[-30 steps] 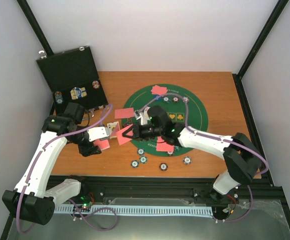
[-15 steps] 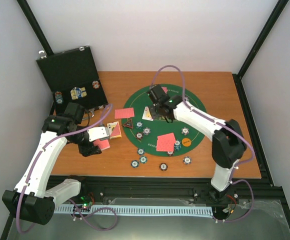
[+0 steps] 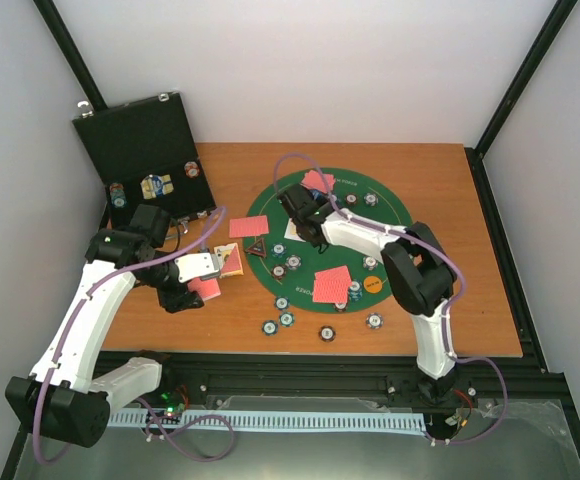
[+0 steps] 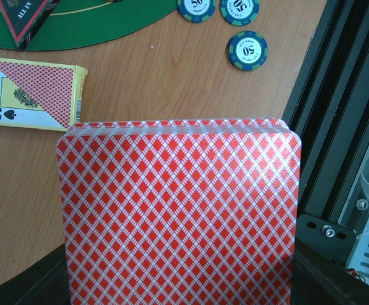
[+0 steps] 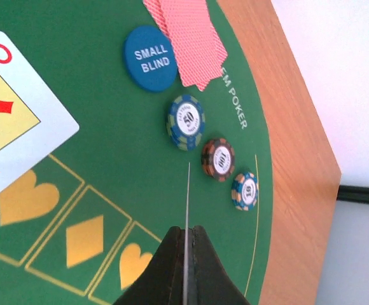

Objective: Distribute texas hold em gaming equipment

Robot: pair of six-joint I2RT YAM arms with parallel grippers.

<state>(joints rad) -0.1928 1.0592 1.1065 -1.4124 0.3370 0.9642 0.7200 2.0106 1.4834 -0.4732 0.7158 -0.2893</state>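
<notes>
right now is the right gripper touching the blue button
Apart. Right wrist view shows green mat and a chip between the blue button and the right gripper, shut on an edge-on card.

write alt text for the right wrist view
The right hand, shut on a thin card seen edge-on, hovers over a green mat. Ahead lie a blue Small Blind button, three chips, red-backed cards and a face-up two of diamonds.

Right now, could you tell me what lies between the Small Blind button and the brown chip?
A blue green-edged chip lies between the Small Blind button and the brown chip, in the right wrist view.
</notes>
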